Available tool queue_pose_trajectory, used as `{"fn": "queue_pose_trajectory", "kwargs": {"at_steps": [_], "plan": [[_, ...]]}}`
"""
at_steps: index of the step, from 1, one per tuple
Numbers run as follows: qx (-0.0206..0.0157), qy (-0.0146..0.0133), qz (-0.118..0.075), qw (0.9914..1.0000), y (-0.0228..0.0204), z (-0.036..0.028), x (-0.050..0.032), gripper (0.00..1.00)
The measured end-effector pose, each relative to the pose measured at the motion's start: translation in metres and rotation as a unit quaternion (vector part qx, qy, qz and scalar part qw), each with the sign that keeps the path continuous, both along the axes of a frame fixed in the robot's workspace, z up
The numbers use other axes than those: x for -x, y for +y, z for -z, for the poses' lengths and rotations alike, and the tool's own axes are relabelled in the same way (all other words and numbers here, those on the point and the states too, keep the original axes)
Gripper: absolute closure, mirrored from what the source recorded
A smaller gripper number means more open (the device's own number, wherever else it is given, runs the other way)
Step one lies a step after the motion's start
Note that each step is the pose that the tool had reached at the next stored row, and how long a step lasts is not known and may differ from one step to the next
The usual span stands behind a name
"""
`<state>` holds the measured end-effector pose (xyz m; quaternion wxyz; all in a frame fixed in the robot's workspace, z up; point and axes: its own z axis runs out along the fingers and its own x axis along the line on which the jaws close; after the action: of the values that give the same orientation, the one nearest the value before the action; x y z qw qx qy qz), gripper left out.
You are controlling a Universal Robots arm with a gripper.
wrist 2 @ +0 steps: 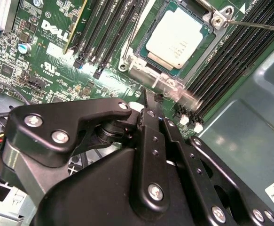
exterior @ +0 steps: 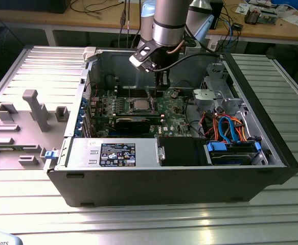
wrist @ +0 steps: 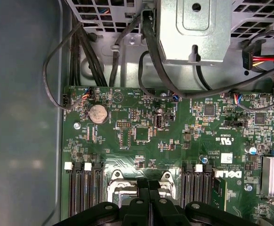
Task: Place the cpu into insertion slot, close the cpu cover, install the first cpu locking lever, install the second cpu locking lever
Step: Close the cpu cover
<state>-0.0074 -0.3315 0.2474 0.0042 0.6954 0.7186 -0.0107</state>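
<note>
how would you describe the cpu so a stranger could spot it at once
Look inside the open computer case at the green motherboard. Near its middle, between two banks of long black slots, sits the cpu. It is the one flat square with a pale silver top.

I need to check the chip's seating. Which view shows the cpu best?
The second wrist view: the cpu is close and unobstructed. The exterior view shows it as a small grey square. In the first wrist view the gripper stands in front of it.
</note>
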Motion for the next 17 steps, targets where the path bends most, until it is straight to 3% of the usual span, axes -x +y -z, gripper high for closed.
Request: {"fn": "queue_pose_trajectory", "kwargs": {"at_steps": [17], "plan": [[0.0, 0.0, 0.0, 1.0, 0.0, 0.0002, 0.0032, 0.89]]}}
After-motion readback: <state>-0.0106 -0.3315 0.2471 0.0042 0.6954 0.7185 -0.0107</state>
